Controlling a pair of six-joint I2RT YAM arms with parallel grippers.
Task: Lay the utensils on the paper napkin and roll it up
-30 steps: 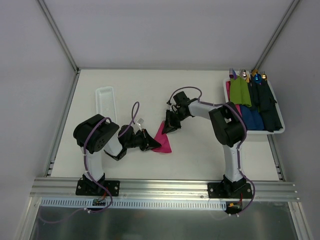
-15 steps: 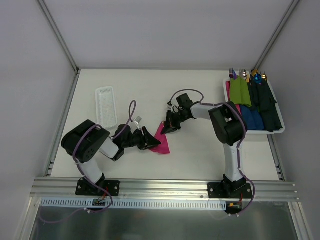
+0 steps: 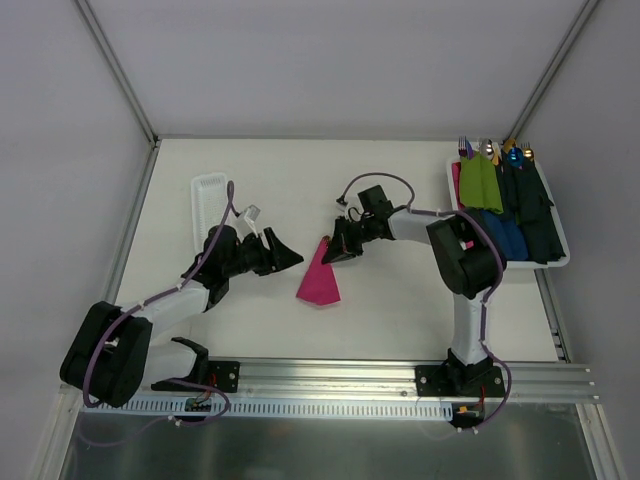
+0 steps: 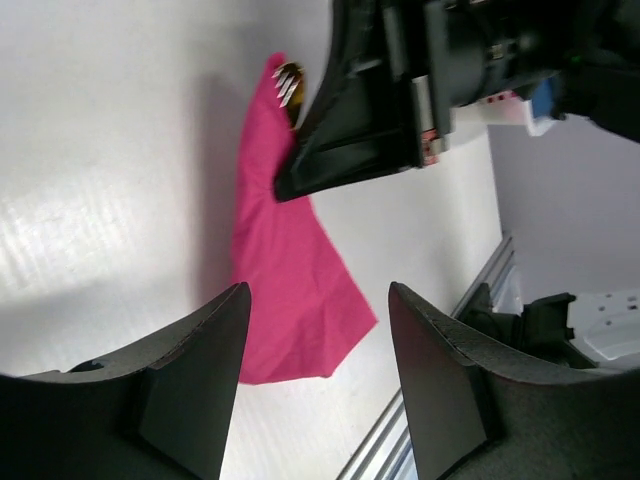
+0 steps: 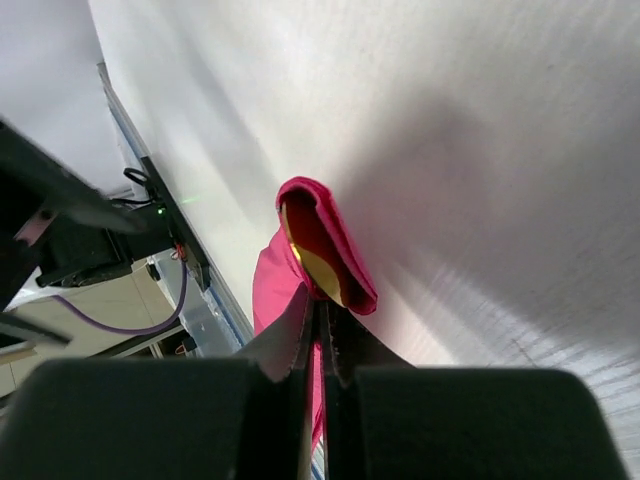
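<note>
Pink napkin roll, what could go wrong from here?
1. The paper napkin flares wide at its near end, and the open left gripper is clear of it, so it may unroll.
2. The utensils show at the narrow end beside the shut right gripper; a tug could slide them out.

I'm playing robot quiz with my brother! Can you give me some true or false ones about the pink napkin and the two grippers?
The left gripper is holding the napkin. False: it is open, away from the napkin.
The right gripper is shut at the napkin's far tip. True.
A gold fork peeks out of the napkin. True.
The tray on the right is empty. False: it holds green and blue rolls.
</note>
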